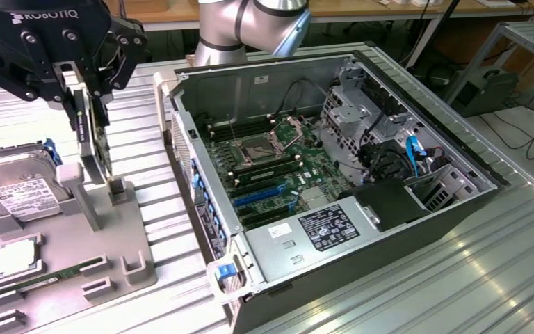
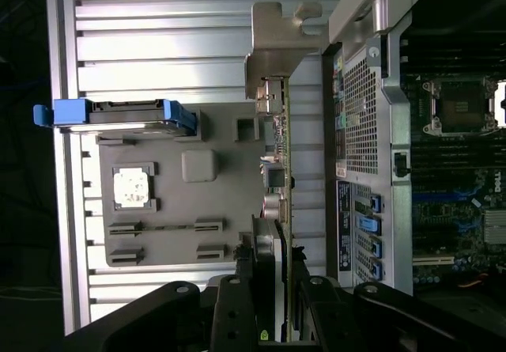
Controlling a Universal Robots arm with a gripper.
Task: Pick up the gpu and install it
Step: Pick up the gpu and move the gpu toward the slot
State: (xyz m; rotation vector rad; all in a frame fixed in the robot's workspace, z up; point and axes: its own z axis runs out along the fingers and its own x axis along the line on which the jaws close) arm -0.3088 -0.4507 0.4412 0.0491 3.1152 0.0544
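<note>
Gpu (image 1: 94, 142) gripped upright over the grey tray (image 1: 109, 243), at the exterior view's left.
The tray carries a hard drive (image 1: 17, 191) and a memory stick (image 1: 39, 284); the open computer case (image 1: 248, 87) stands just right of it. The gripper (image 1: 80, 90) is clamped narrowly on the card's upper edge, with the card's lower end by the tray's posts.
</note>
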